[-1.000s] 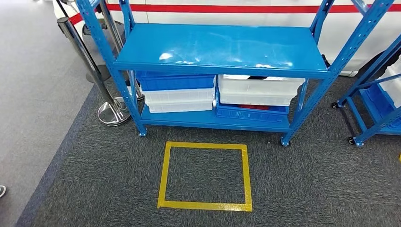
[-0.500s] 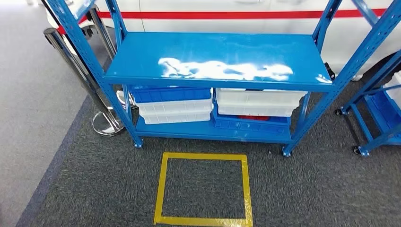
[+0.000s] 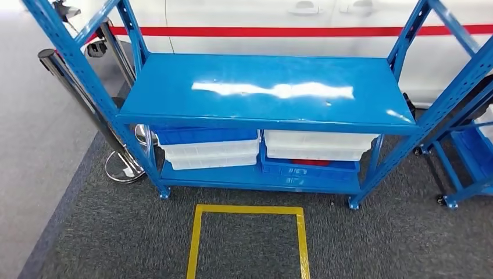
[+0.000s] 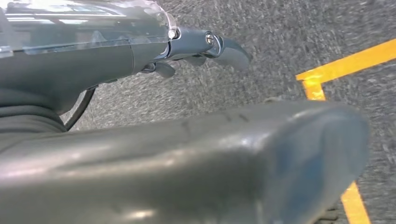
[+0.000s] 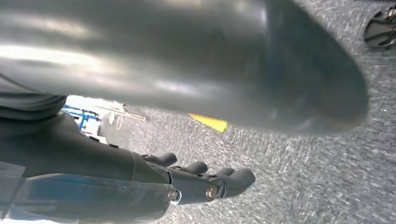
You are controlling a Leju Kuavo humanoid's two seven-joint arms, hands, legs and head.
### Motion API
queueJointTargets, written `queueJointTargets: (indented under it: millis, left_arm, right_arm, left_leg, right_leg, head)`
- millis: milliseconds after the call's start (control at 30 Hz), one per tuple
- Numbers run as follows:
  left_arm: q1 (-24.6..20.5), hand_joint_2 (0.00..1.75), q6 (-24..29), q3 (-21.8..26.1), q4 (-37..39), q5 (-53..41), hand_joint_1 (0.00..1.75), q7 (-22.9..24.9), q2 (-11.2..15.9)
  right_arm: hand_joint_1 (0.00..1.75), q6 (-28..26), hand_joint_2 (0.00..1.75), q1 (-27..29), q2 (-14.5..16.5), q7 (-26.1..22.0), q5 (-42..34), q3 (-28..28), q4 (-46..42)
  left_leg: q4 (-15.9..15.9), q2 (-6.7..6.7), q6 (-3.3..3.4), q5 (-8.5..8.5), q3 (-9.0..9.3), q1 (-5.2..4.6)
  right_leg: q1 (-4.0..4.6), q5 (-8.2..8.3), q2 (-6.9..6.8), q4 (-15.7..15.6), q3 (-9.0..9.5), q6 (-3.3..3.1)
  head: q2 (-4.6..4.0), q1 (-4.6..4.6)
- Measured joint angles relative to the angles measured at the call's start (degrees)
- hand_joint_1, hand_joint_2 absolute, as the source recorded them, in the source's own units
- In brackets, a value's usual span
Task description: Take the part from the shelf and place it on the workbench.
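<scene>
While the blue metal shelf [image 3: 261,87] stands ahead, left hand [image 4: 205,51] and right hand [image 5: 205,184] hang empty, fingers apart, over grey carpet [image 3: 116,232].

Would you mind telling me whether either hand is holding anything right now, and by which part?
Nothing is held: the left hand and right hand hang over the carpet with nothing in them.

— What is in front?
— A shelf [image 3: 261,87] stands on the carpet [image 3: 116,232]. Its top board has nothing on it.

— What is under the top board?
— Stacked bins on the left [image 3: 206,148] and stacked bins on the right [image 3: 317,154], side by side on the bottom board.

— And on the floor?
— A taped square [image 3: 247,238] lies just before the shelf. A post [image 3: 87,110] stands at the shelf's left. A cart [image 3: 465,157] is on the right. A car [image 3: 302,23] is behind.
</scene>
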Motion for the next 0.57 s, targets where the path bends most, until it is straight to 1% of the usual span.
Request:
queueJointTargets:
  millis: [33, 67, 100, 133, 167, 200, 233, 267, 300, 333, 367, 400, 433, 467, 500, 533, 567]
  left_arm:
    - [-0.1, 0.00, 0.0, 0.0, 0.0, 0.2, 0.00, 0.0, 0.0]
    - [-0.2, 0.00, 0.1, 0.0, 0.0, 0.3, 0.00, 0.1, 0.0]
    - [-0.3, 0.00, 0.2, 0.0, 0.0, 0.4, 0.00, 0.1, 0.1]
    - [-0.3, 0.00, 0.3, 0.0, 0.0, 0.5, 0.00, 0.1, 0.1]
    - [-0.4, 0.00, 0.3, 0.1, 0.0, 0.5, 0.00, 0.2, 0.1]
    - [-0.4, 0.00, 0.4, 0.1, 0.0, 0.6, 0.00, 0.3, 0.1]
    - [-0.4, 0.00, 0.6, 0.1, 0.0, 0.6, 0.00, 0.3, 0.1]
    - [-0.3, 0.00, 0.8, 0.2, 0.0, 0.6, 0.00, 0.4, 0.1]
    - [-0.2, 0.00, 1.1, 0.2, 0.0, 0.6, 0.00, 0.4, 0.0]
    - [-0.2, 0.00, 1.3, 0.2, 0.0, 0.7, 0.00, 0.4, 0.0]
    - [-0.1, 0.00, 1.5, 0.2, 0.0, 0.7, 0.00, 0.4, 0.0]
    - [0.0, 0.00, 1.7, 0.2, 0.0, 0.8, 0.00, 0.5, 0.1]
    - [0.1, 0.00, 1.8, 0.3, 0.0, 0.9, 0.00, 0.5, 0.1]
    - [0.2, 0.00, 1.9, 0.3, 0.0, 1.0, 0.00, 0.5, 0.1]
    - [0.2, 0.00, 2.0, 0.3, 0.0, 1.1, 0.00, 0.6, 0.1]
    - [0.1, 0.00, 2.0, 0.4, 0.0, 1.1, 0.00, 0.6, 0.1]
    - [0.0, 0.00, 2.1, 0.4, 0.0, 1.1, 0.00, 0.6, 0.1]
  right_arm:
    - [0.00, 0.3, 0.00, -0.1, 0.0, -0.3, -0.3, -0.1, 0.0]
    - [0.00, 0.4, 0.00, -0.2, 0.0, -0.5, -0.6, -0.2, 0.0]
    - [0.00, 0.5, 0.00, -0.2, 0.0, -0.7, -0.7, -0.4, 0.0]
    - [0.00, 0.4, 0.00, -0.2, 0.0, -0.7, -0.6, -0.5, 0.0]
    - [0.00, 0.2, 0.00, -0.1, 0.0, -0.7, -0.4, -0.6, 0.0]
    - [0.00, -0.1, 0.00, -0.1, -0.1, -0.6, 0.0, -0.6, 0.0]
    - [0.00, -0.3, 0.00, -0.1, -0.1, -0.4, 0.4, -0.6, 0.0]
    - [0.00, -0.5, 0.00, -0.1, -0.2, -0.3, 0.7, -0.6, 0.0]
    - [0.00, -0.6, 0.00, -0.1, -0.2, -0.2, 0.9, -0.6, 0.0]
    - [0.00, -0.7, 0.00, -0.1, -0.2, -0.1, 1.1, -0.6, 0.0]
    - [0.00, -0.8, 0.44, 0.0, -0.2, -0.1, 1.3, -0.6, 0.0]
    - [0.00, -0.8, 0.87, 0.0, -0.2, -0.1, 1.4, -0.6, 0.0]
    - [0.00, -0.7, 1.31, -0.1, -0.2, -0.1, 1.5, -0.6, 0.0]
    - [0.00, -0.6, 1.75, -0.1, -0.2, -0.1, 1.6, -0.6, 0.1]
    - [0.00, -0.5, 1.75, -0.2, -0.2, -0.1, 1.8, -0.6, 0.1]
    - [0.00, -0.4, 1.75, -0.3, -0.3, -0.1, 1.9, -0.5, 0.1]
    - [0.00, -0.4, 1.75, -0.3, -0.3, -0.1, 2.0, -0.5, 0.1]
  left_leg:
    - [0.3, 0.18, -0.26, -0.03, 0.11, -0.02]
    - [1.3, 0.29, -0.51, 0.19, 0.04, 0.02]
    - [3.5, 0.37, -0.81, 0.50, -0.82, 0.09]
    - [6.5, 0.44, -1.17, 0.40, -2.48, 0.24]
    - [10.0, 0.51, -1.57, -0.32, -4.71, 0.45]
    - [13.3, 0.55, -1.90, -1.84, -7.31, 0.67]
    - [15.6, 0.56, -2.14, -3.77, -9.71, 0.88]
    - [16.5, 0.57, -2.27, -5.39, -11.55, 1.03]
    - [16.0, 0.57, -2.28, -6.02, -12.71, 1.13]
    - [14.0, 0.57, -2.14, -4.96, -13.25, 1.17]
    - [11.0, 0.54, -1.81, -1.95, -13.39, 1.12]
    - [8.0, 0.44, -1.35, 2.00, -13.56, 0.95]
    - [5.8, 0.28, -0.84, 5.35, -13.65, 0.75]
    - [4.5, 0.14, -0.44, 7.87, -13.66, 0.55]
    - [4.1, 0.01, -0.17, 8.79, -13.67, 0.37]
    - [4.0, -0.04, 0.03, 8.74, -13.40, 0.35]
    - [4.0, -0.04, 0.08, 8.91, -13.25, 0.34]
  right_leg:
    - [-0.09, -0.24, 0.26, -0.1, 0.52, -0.47]
    - [-0.19, -0.54, 0.55, -0.5, 1.17, -0.80]
    - [-0.30, -0.92, 0.72, -0.8, 1.97, -1.11]
    - [-0.39, -1.28, 0.81, -1.1, 2.81, -1.36]
    - [-0.36, -1.71, 0.89, -1.4, 3.58, -1.53]
    - [-0.36, -2.19, 0.98, -1.6, 4.32, -1.63]
    - [-0.36, -2.74, 1.11, -1.7, 5.09, -1.65]
    - [-0.36, -3.37, 1.27, -1.7, 5.92, -1.62]
    - [-0.35, -4.04, 1.43, -1.8, 6.82, -1.55]
    - [-0.31, -4.71, 1.54, -1.8, 7.78, -1.48]
    - [-0.26, -5.40, 1.61, -1.8, 8.65, -1.41]
    - [-0.18, -6.07, 1.68, -1.7, 9.44, -1.29]
    - [-0.10, -6.69, 1.84, -1.6, 9.95, -1.05]
    - [-0.06, -7.26, 2.00, -1.6, 10.29, -0.75]
    - [-0.06, -7.71, 2.18, -1.6, 10.55, -0.38]
    - [-0.06, -8.03, 2.32, -1.9, 10.74, 0.01]
    - [-0.07, -8.19, 2.34, -2.0, 10.87, 0.17]
  head:
    - [0.00, -0.01]
    - [0.00, 0.00]
    - [0.00, -0.01]
    - [0.00, -0.01]
    - [0.00, -0.01]
    - [0.00, -0.02]
    - [0.00, -0.02]
    - [0.00, -0.01]
    - [0.00, -0.01]
    - [0.00, -0.01]
    - [0.00, -0.01]
    - [0.00, 0.00]
    - [0.00, 0.00]
    - [0.00, 0.00]
    - [0.00, 0.00]
    - [0.00, -0.01]
    - [0.00, -0.01]
